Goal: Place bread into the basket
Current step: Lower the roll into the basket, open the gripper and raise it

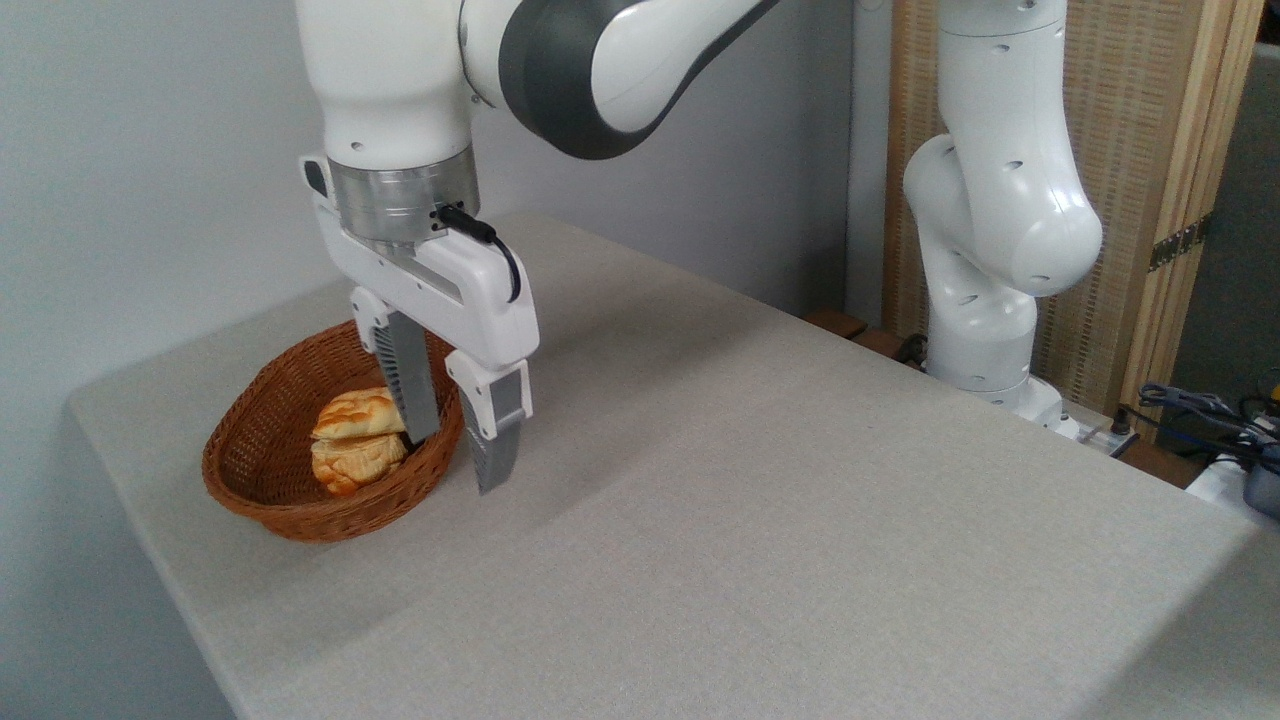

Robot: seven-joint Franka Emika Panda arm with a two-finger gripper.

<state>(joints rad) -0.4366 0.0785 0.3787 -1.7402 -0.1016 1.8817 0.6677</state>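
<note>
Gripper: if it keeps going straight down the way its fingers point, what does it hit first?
Probably the basket rim or the bread inside; the open gripper points downward above the basket's right edge, but depth is unclear from this view.

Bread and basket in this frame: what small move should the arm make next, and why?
Probably lift the hand straight up and away. The bread already lies inside the basket, and the fingers stand apart with nothing between them, hanging over the basket's right rim. A straight rise should clear rim and bread without nudging either.
</note>
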